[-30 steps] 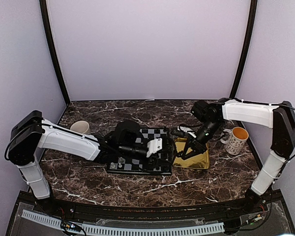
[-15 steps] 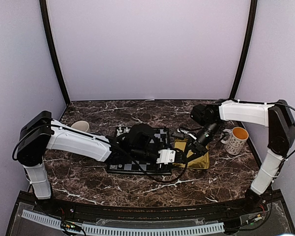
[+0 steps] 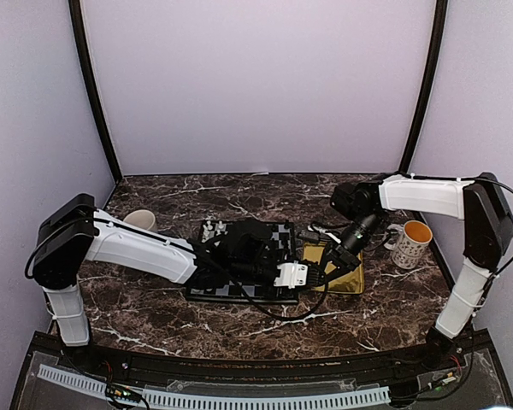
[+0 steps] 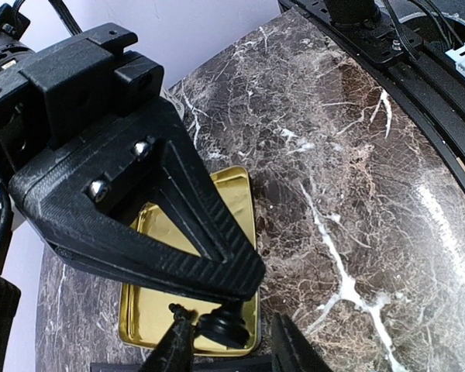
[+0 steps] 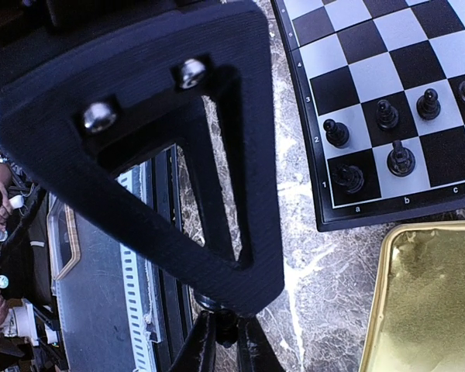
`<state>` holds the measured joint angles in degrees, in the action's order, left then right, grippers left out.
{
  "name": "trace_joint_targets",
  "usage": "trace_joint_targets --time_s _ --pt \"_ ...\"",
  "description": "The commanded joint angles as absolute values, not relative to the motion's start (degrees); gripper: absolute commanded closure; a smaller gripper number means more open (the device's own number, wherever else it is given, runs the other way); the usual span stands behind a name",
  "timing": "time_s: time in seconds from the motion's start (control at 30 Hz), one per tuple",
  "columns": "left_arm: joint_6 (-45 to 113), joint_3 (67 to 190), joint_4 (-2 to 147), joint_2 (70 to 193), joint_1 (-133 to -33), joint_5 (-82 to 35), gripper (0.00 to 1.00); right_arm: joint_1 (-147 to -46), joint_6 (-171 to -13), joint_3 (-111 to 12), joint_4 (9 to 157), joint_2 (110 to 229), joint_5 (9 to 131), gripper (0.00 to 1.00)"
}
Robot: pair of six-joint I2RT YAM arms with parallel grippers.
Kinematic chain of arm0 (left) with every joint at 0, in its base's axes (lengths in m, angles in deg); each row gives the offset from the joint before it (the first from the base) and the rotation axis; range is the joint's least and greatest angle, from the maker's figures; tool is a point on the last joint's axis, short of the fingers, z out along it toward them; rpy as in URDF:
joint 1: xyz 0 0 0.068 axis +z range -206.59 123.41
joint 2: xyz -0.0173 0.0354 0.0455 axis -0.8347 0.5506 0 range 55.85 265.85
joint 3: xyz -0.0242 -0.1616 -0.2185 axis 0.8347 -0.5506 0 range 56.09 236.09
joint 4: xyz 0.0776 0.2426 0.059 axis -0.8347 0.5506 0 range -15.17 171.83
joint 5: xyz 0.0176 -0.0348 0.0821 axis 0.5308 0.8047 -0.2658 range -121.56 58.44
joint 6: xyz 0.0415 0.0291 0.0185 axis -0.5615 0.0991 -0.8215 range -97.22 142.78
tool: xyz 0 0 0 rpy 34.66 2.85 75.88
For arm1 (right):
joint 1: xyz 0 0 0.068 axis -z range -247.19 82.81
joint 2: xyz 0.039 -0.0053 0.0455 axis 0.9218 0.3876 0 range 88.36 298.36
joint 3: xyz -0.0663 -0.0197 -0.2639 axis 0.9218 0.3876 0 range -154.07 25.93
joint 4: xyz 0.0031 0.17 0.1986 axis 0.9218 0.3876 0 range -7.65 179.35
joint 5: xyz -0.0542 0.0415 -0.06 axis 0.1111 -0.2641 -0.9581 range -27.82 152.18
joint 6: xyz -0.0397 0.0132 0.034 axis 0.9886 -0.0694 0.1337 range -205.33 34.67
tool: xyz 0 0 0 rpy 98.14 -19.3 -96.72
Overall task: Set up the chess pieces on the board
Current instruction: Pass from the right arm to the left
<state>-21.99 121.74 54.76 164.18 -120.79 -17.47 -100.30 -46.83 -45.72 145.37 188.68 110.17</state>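
The left arm (image 3: pixel 137 248) and the right arm (image 3: pixel 427 195) are built of smooth white shells joined by bulky black joint housings. A thin black cable (image 3: pixel 278 317) is looped out from the left wrist, where a small white block (image 3: pixel 291 275) is fitted. In the wrist views, the left gripper (image 4: pixel 232 353) and the right gripper (image 5: pixel 226 345) are each seen ending in slim black fingers. Each gripper is backed by a matt black, finely ribbed triangular frame (image 4: pixel 163 209) with an open triangular window, fastened by two round silver screws (image 4: pixel 142 147).
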Motion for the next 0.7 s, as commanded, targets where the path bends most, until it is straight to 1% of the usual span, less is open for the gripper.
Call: trace_joint_targets --time_s 0.0,0.37,0.67 --pt "-21.21 122.99 52.36 164.57 -121.27 -18.75 0.64 -100.13 -47.09 -47.1 145.85 189.17 111.27 0.89" --pt "-20.04 123.99 51.54 165.68 -121.54 -18.81 0.66 -100.14 -47.9 -47.19 145.48 189.44 110.88 0.89" --pt "-19.85 124.48 51.75 166.42 -121.63 -20.3 0.73 -100.17 -47.84 -47.13 145.7 189.31 111.26 0.89"
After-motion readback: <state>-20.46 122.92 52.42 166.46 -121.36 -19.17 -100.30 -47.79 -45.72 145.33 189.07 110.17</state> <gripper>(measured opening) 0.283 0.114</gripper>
